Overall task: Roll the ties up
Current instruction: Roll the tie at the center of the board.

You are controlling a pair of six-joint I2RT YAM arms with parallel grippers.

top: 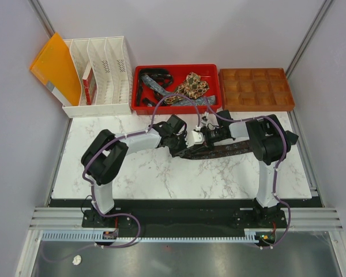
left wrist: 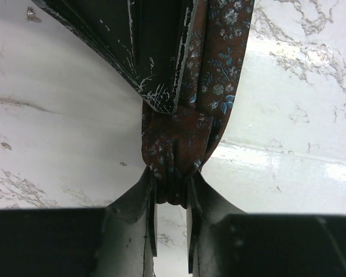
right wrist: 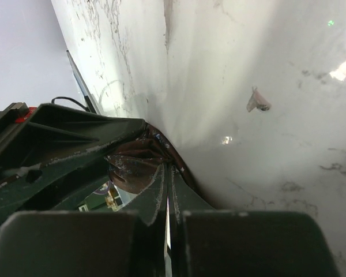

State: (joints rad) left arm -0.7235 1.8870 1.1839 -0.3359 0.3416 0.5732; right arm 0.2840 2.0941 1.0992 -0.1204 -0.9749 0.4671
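Dark brown floral fabric tie (left wrist: 213, 86) runs off the top edge; its folded end disappears between the left gripper's fingers (left wrist: 135, 202), with the right gripper's fingers (left wrist: 144, 52) covering part of its width.

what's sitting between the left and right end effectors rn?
Just the tie. In the left wrist view the left end effector pinches its bunched fold, and the right end effector lies against the same fabric just beyond.
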